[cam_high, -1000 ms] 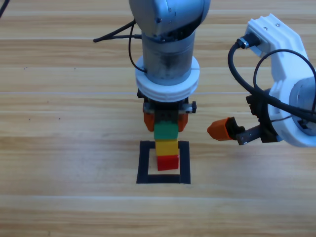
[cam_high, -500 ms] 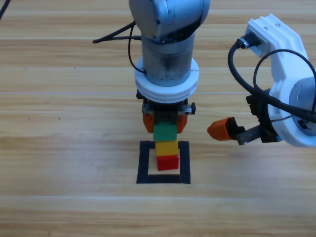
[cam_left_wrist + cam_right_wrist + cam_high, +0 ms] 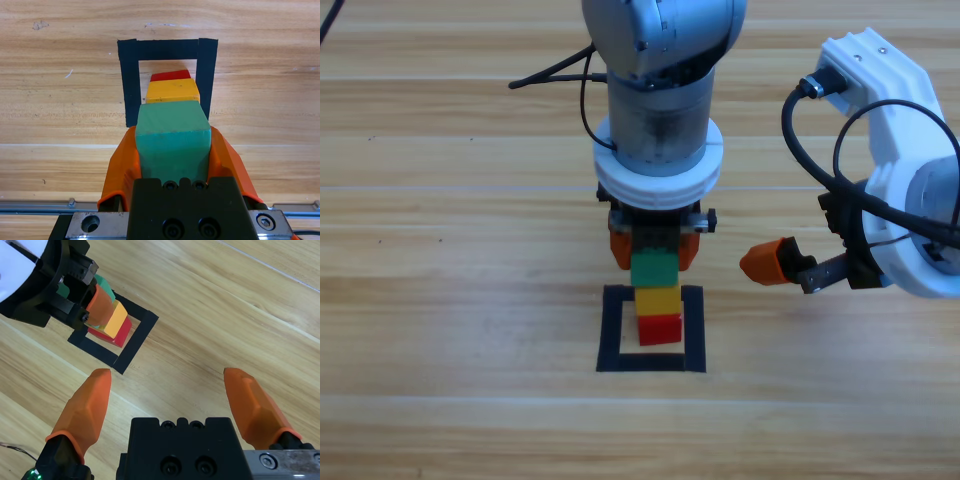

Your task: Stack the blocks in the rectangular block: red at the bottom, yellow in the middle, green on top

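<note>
A teal-green cube is sitting atop a yellow cube, which is resting on a red cube, the three forming a tower inside the black tape square on the wooden table. The left gripper is reaching straight down over the tower, its orange jaws closing against the green cube's sides. To the right, well apart, the right gripper is hovering with jaws spread wide, holding nothing.
</note>
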`<action>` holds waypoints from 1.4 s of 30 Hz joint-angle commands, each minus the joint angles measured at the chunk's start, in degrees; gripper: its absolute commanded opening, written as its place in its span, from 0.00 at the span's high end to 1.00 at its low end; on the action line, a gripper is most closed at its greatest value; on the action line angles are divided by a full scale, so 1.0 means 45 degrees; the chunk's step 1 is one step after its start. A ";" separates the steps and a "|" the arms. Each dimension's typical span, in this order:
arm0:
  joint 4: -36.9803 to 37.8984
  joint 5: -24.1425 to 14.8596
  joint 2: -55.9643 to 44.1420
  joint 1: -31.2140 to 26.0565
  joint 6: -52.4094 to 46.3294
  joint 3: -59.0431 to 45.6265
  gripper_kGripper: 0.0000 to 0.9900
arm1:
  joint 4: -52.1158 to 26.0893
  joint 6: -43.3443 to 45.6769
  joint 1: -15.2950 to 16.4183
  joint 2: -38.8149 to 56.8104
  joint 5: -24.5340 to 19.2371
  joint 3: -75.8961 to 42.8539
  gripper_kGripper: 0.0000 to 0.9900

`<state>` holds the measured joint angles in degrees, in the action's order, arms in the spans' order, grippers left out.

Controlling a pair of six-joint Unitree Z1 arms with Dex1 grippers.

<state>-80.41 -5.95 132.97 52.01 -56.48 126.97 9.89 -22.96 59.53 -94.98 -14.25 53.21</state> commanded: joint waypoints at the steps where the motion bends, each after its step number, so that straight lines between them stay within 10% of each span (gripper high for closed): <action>1: -0.0022 0.0072 0.0784 0.0259 -0.0046 -0.0033 1.00 | -0.0537 -0.0093 -0.0319 -0.0202 -0.0018 -0.0341 0.00; 20: -0.0022 0.0053 0.0940 0.0278 -0.0066 0.0162 0.99 | -0.0576 -0.0093 -0.0319 -0.0242 -0.0018 -0.0341 0.00; 23: -0.0022 0.0033 0.0921 0.0298 -0.0085 0.0299 0.20 | -0.0576 -0.0093 -0.0319 -0.0242 -0.0018 -0.0341 0.00; 25: -0.0022 0.0033 0.0901 0.0278 -0.0085 0.0319 0.01 | -0.0576 -0.0093 -0.0319 -0.0242 0.0002 -0.0341 0.00; 42: -0.0081 -0.0201 -0.0388 0.0259 0.0071 -0.0072 0.00 | -0.0576 -0.0093 -0.0319 -0.0300 0.0002 -0.0341 0.00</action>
<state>-80.41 -6.01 133.90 52.02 -56.54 128.18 8.18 -22.96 59.53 -94.98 -14.25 52.88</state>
